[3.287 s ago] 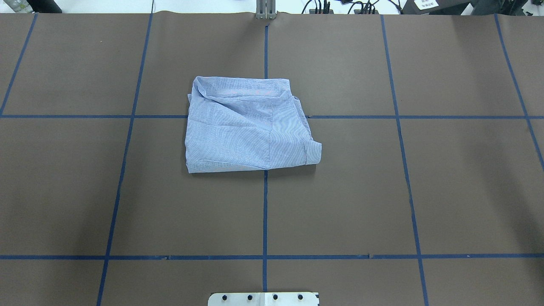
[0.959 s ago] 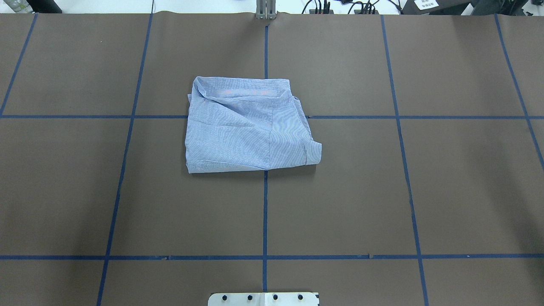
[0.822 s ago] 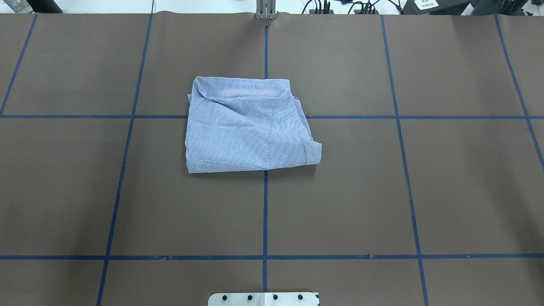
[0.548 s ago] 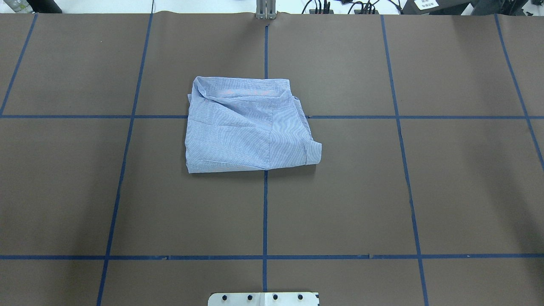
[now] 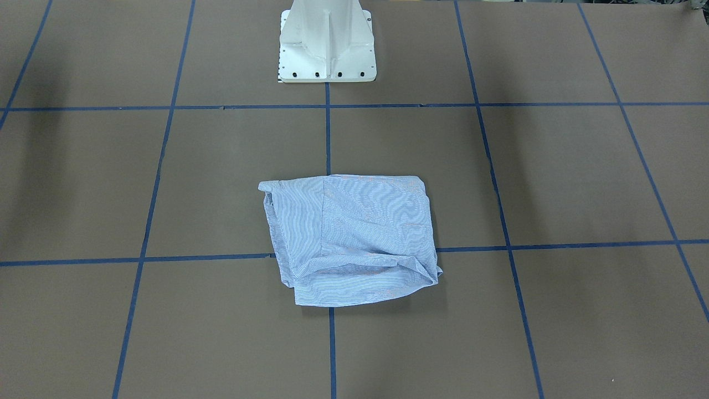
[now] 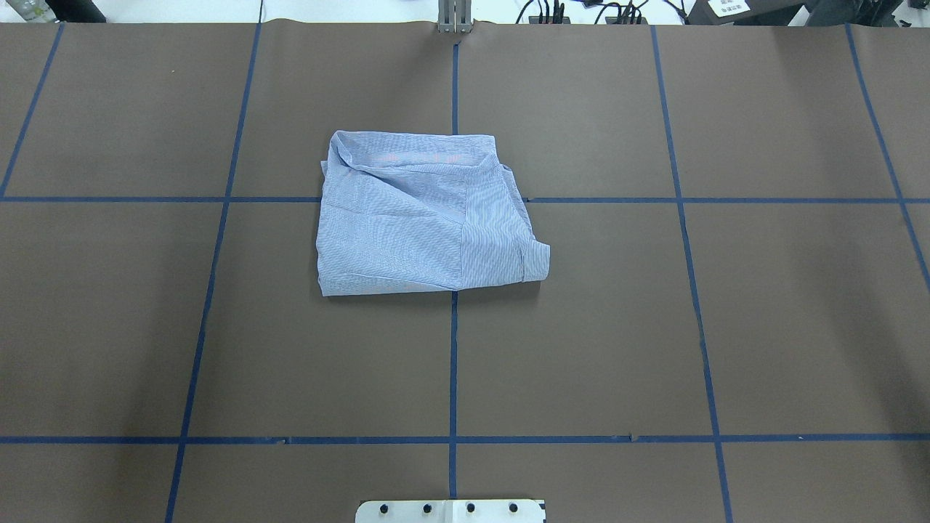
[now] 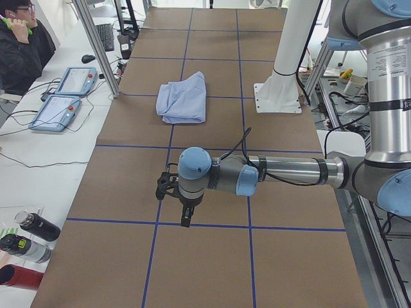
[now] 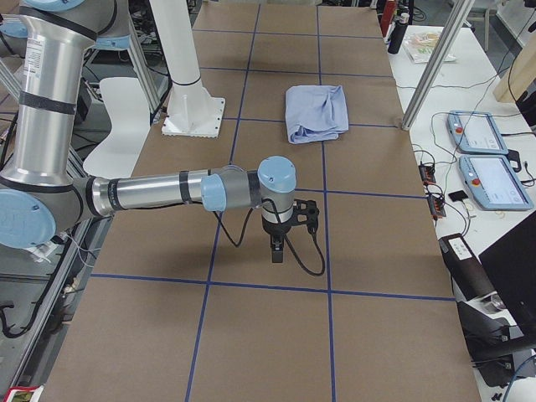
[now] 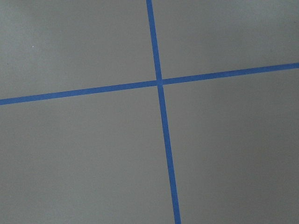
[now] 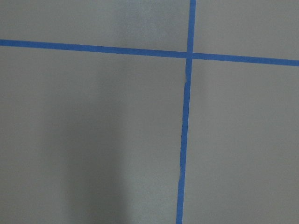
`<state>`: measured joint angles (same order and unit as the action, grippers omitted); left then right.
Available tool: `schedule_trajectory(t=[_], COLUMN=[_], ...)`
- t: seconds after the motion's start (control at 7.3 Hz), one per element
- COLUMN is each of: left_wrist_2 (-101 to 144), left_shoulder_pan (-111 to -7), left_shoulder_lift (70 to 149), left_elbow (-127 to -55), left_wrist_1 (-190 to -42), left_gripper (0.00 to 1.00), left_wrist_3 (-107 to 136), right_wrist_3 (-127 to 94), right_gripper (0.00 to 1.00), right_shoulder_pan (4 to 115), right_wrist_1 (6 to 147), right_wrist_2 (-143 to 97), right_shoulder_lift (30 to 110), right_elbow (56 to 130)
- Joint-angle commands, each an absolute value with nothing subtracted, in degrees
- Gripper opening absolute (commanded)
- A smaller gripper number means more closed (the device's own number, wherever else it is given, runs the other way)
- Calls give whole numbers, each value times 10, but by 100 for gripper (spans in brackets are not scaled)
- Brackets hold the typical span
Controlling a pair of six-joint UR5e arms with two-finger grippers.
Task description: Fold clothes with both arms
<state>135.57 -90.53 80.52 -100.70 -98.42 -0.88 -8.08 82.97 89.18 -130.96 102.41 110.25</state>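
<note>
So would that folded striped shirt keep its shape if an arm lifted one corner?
Probably not: the shirt is thin, softly creased cloth, so it would likely droop and unfold. Pushed across the brown table cover, it would probably bunch up rather than slide whole.

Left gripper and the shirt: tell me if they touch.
Apart. The exterior left view shows the left gripper above the table, with bare brown surface between it and the shirt.

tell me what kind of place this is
Probably a robotics lab: a left arm and right arm over a table gridded with blue tape, teach pendants beside it, and one folded shirt as the workpiece.
</note>
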Motion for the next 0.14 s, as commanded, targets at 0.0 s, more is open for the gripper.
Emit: schedule_trajectory(t=[0.0], left_wrist_2=[1356], left_shoulder_pan=[-905], left_shoulder_lift=[805], left_elbow=[-1007], left_wrist_1=[-984], left_gripper=[100], left_wrist_3=[-9], right_wrist_3=[-81], right_gripper=[100], right_shoulder_pan=[830], right_wrist_1=[891], right_wrist_2=[-1310], right_shoulder_lift=[1025], right_elbow=[1104])
